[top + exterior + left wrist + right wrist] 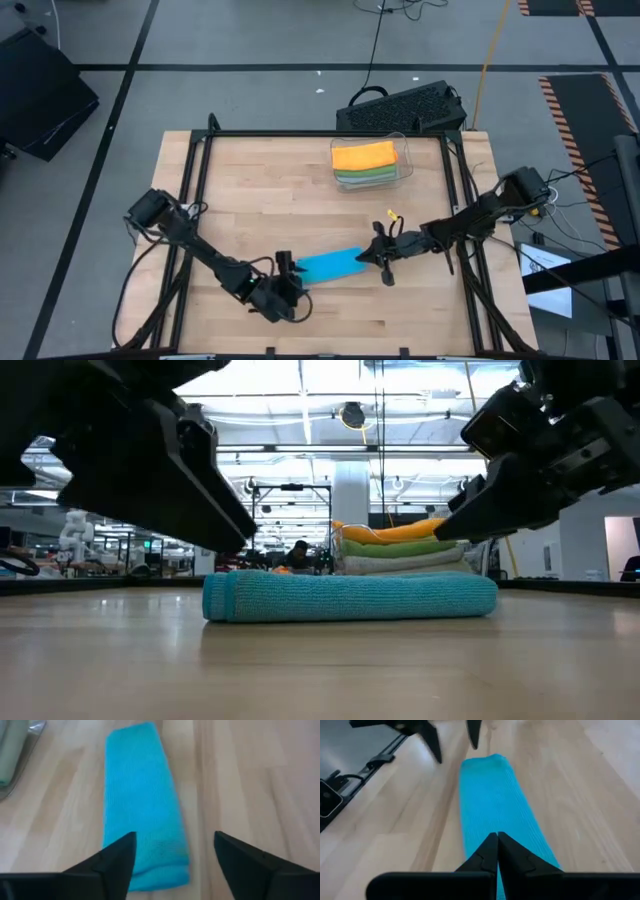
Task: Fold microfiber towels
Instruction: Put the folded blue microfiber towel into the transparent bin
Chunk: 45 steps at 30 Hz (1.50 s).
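A blue microfiber towel point(328, 265), folded into a long narrow strip, lies flat on the wooden table near its front middle. My left gripper point(175, 855) stands open just off the strip's left end point(150, 875), a little above it, without touching. My right gripper point(497, 840) is shut and hovers over the strip's right end; in the low view its tip point(445, 532) is clear of the towel point(350, 598). Folded orange, green and grey towels point(364, 160) are stacked in a clear bin at the far side.
The clear plastic bin point(405, 168) stands at the table's far middle. A black case point(402, 108) lies just beyond the far edge. A dark frame point(195, 190) runs along the table's sides. Bare wood lies to the left of and in front of the strip.
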Motion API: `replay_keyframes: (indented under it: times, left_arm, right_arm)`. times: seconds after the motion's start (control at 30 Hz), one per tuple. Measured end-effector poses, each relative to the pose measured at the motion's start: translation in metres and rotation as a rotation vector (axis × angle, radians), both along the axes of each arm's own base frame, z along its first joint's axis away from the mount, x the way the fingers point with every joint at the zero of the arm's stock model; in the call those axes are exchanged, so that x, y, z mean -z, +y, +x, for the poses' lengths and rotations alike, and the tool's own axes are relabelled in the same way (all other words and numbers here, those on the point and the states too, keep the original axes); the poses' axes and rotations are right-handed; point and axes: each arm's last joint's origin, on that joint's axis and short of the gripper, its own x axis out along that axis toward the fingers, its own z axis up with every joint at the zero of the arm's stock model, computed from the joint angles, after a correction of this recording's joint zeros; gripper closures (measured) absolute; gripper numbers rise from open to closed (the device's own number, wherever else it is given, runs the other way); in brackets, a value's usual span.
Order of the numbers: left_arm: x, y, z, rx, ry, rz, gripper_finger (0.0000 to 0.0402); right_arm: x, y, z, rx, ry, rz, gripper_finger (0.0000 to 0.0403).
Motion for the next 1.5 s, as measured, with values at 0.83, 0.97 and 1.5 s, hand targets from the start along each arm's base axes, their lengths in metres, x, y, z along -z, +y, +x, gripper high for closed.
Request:
replay_keyframes:
  times: [0.83, 0.97, 1.5]
  left_arm:
    - [0.042, 0.034, 0.027, -0.049, 0.144, -0.042, 0.0252]
    - [0.043, 0.037, 0.026, -0.050, 0.165, -0.039, 0.0312]
    - [0.046, 0.038, 0.025, -0.036, 0.184, -0.004, 0.0365]
  right_arm:
    - [-0.006, 0.044, 0.002, -0.043, 0.025, -0.228, 0.0298]
    - [0.005, 0.050, 0.011, -0.087, 0.126, -0.345, 0.0245]
    - [0.042, 0.033, 0.022, -0.117, 0.134, -0.542, 0.0229]
